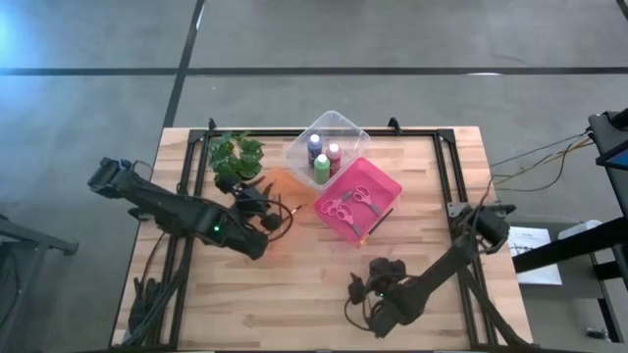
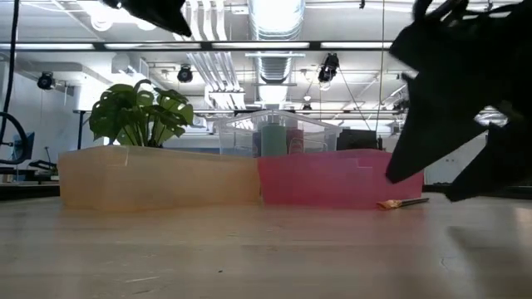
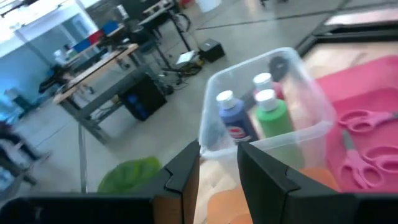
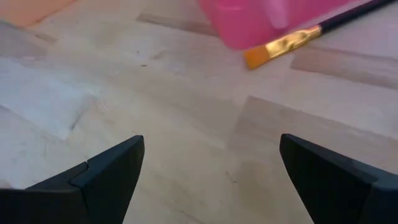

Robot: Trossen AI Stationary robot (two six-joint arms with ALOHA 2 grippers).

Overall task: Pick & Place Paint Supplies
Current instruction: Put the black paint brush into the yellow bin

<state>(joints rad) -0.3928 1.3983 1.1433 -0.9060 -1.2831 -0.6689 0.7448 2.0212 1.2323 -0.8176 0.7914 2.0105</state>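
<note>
Ahead of right gripper (image 4: 211, 168): paintbrush (image 4: 292, 40).

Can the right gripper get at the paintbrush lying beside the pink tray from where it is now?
Probably yes. The right gripper is open over bare table, and the paintbrush lies on the wood ahead, beside the pink tray.

Three paint bottles stand upright, close together, inside the clear tray: blue-purple bottle (image 1: 314, 147), red bottle (image 1: 335, 155), green bottle (image 1: 322, 168), each with a white cap. Pink-handled scissors (image 1: 350, 203) lie flat in the pink tray. One paintbrush (image 4: 311, 32), dark handle, gold ferrule, orange bristles, lies on the surface, beside the pink tray's edge.
</note>
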